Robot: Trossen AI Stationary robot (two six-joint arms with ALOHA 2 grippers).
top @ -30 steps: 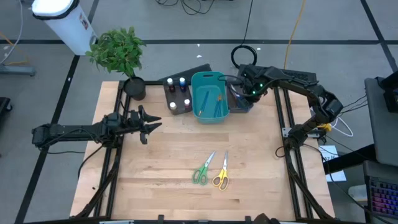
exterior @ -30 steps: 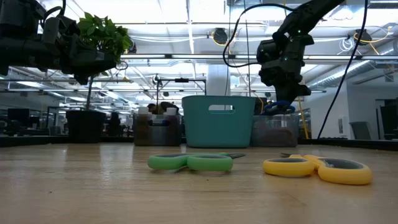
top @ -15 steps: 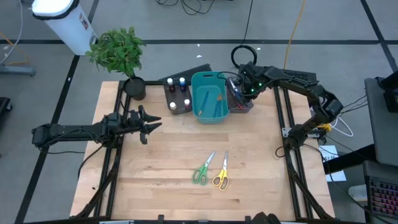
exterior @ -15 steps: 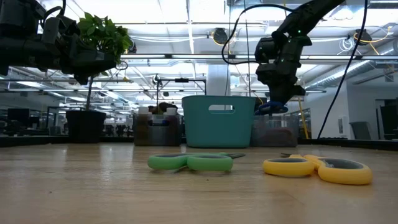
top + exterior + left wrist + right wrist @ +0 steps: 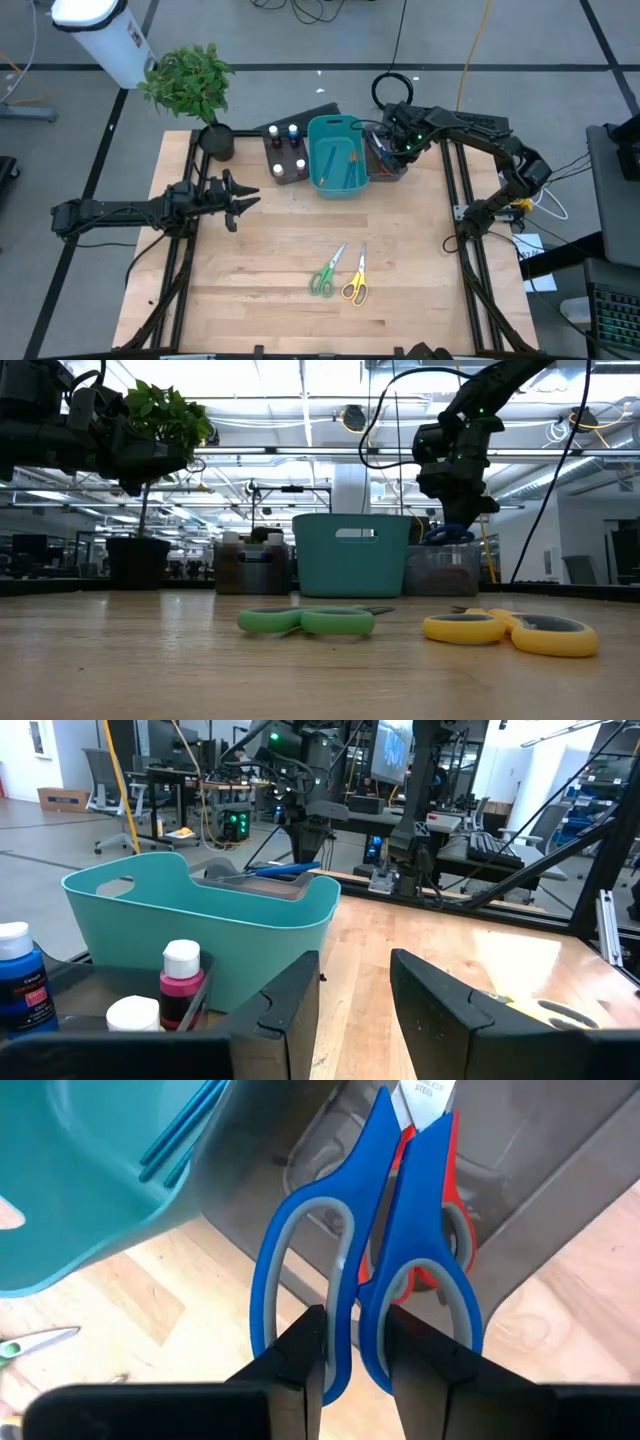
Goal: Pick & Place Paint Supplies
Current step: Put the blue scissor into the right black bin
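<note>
- High view: the right gripper was seen in the upper middle of the frame, right of the teal bin, over a dark grey bin. The green scissors and yellow scissors lay side by side on the bench in the lower middle, well apart from both arms. The left gripper waited at centre left above the bench.
- Low view: the right gripper was shown at upper right, with blue handles just beneath it above the grey bin's rim.
- Left wrist view: the left arm's fingers were seen parted, with nothing held between them; paint bottles stood close at lower left.
- Right wrist view: the blue scissors were held by the inner bars of their handle loops, pinched between the right fingers at the bottom centre, blades pointing away toward the top. The red scissors lay underneath, in the grey bin.
- The scissors were judged light and stiff, with smooth plastic handles liable to pivot in a narrow pinch; a hold where the loops meet was judged steadiest.
</note>
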